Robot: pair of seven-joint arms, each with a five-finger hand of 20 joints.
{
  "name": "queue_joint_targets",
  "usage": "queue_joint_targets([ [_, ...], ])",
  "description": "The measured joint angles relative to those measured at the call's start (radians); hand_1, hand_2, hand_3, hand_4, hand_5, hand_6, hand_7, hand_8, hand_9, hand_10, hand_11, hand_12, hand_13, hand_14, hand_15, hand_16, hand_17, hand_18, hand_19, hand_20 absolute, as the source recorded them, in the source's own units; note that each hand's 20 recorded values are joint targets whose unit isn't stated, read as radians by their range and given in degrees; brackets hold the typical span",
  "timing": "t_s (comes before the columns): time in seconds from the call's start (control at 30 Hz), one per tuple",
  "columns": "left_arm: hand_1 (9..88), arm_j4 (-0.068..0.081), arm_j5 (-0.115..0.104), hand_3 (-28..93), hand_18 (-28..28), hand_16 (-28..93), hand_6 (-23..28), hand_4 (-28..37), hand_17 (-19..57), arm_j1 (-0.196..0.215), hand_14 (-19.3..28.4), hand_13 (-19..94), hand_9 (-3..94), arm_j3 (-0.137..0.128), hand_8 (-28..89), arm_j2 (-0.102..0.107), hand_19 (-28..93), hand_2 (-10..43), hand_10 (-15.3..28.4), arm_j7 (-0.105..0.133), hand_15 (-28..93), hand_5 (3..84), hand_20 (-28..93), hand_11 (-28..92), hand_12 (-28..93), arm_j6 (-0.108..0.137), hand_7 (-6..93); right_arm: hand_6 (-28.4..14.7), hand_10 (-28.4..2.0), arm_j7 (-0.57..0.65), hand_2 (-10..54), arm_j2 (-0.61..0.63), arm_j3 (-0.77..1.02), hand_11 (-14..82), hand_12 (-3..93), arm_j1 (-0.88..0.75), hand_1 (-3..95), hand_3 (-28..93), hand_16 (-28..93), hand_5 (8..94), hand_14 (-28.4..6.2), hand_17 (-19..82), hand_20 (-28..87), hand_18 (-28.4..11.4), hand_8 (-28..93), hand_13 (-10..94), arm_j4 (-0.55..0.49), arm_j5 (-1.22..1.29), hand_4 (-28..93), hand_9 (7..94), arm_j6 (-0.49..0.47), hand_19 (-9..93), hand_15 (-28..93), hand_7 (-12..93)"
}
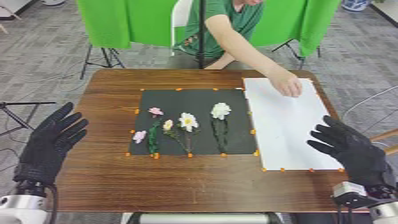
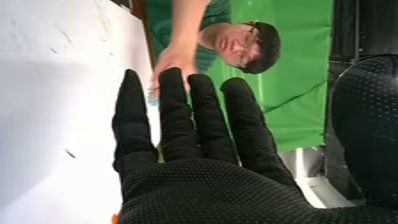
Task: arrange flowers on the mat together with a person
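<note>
In the head view my left hand (image 1: pixel 53 142) is open over the table's left edge, and my right hand (image 1: pixel 346 147) is open by the white mat's right side. In the right wrist view the right hand (image 2: pixel 200 185) has straight fingers and holds nothing. On the black mat (image 1: pixel 182 100) lie a large white flower (image 1: pixel 220 110), a white flower with a yellow centre (image 1: pixel 187 121), a small white flower (image 1: pixel 168 125) and two pink flowers (image 1: pixel 155 111), (image 1: pixel 139 136), with green stems. A person's hand (image 1: pixel 286 84) touches the upper part of the white mat (image 1: pixel 293 130).
The brown wooden table (image 1: pixel 160 185) has bare wood in front of the mats. Orange tabs (image 1: pixel 253 131) line the mats' edges. A green curtain (image 1: pixel 107 25) hangs behind the table.
</note>
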Motion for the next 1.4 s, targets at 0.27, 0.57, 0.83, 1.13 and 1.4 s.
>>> queue_joint_targets([
  [0.27, 28.3, -0.001, -0.008, 69, 21.5, 2, 3.9, -25.3, -7.1, 0.001, 14.1, 24, 28.5, -0.015, -8, 0.005, 42, -6.8, 11.3, -0.017, 22, 32.1, 8, 17, 18, -0.004, 15.0, -5.9, -14.0, -0.001, -3.4, -0.012, -0.015, 9.2, 27.5, -0.007, 18.2, 84, 38, 35.7, -12.0, 11, 28, -20.6, -6, 32, -0.001, -0.01, -22, 36.4, 0.008, 38, 11, 12],
  [0.57, 28.2, 0.0, -0.011, 69, 21.5, 2, 3.8, -25.4, -7.1, -0.003, 14.2, 24, 28.5, -0.021, -8, 0.009, 42, -6.6, 11.4, -0.027, 22, 32.0, 8, 17, 18, -0.007, 14.7, -5.9, -14.0, 0.0, -3.3, -0.022, -0.015, 9.3, 27.4, -0.001, 18.3, 84, 38, 35.8, -12.0, 11, 27, -20.6, -7, 32, 0.0, -0.022, -22, 36.3, 0.004, 38, 12, 12],
  [0.83, 28.1, 0.0, -0.012, 69, 21.5, 2, 3.8, -25.4, -7.1, -0.002, 14.2, 24, 28.5, -0.021, -8, 0.013, 42, -6.2, 11.5, -0.027, 22, 32.0, 8, 17, 18, -0.007, 14.7, -5.9, -13.9, -0.002, -3.4, -0.027, -0.012, 9.2, 27.4, 0.001, 18.4, 84, 38, 35.7, -11.9, 11, 27, -20.5, -7, 32, 0.0, -0.029, -22, 36.3, 0.005, 38, 12, 12],
  [1.13, 27.8, 0.0, -0.014, 69, 21.6, 2, 3.9, -25.5, -7.2, 0.001, 14.3, 24, 28.5, -0.022, -8, 0.016, 42, -6.0, 11.5, -0.03, 22, 32.0, 8, 17, 18, -0.01, 14.8, -5.8, -13.9, -0.001, -3.3, -0.033, -0.017, 9.2, 27.3, 0.006, 18.4, 84, 38, 35.7, -12.0, 11, 27, -20.6, -7, 32, 0.0, -0.035, -22, 36.3, 0.006, 38, 12, 12],
  [1.4, 27.7, 0.003, -0.015, 69, 21.6, 2, 3.9, -25.7, -7.3, 0.001, 14.3, 24, 28.5, -0.021, -8, 0.016, 42, -5.8, 11.5, -0.03, 23, 32.0, 8, 17, 18, -0.014, 14.6, -5.9, -14.0, -0.001, -3.1, -0.024, -0.045, 9.2, 27.4, 0.009, 18.2, 84, 38, 35.9, -11.9, 11, 27, -20.6, -7, 32, -0.001, -0.036, -22, 36.3, 0.032, 38, 12, 12],
])
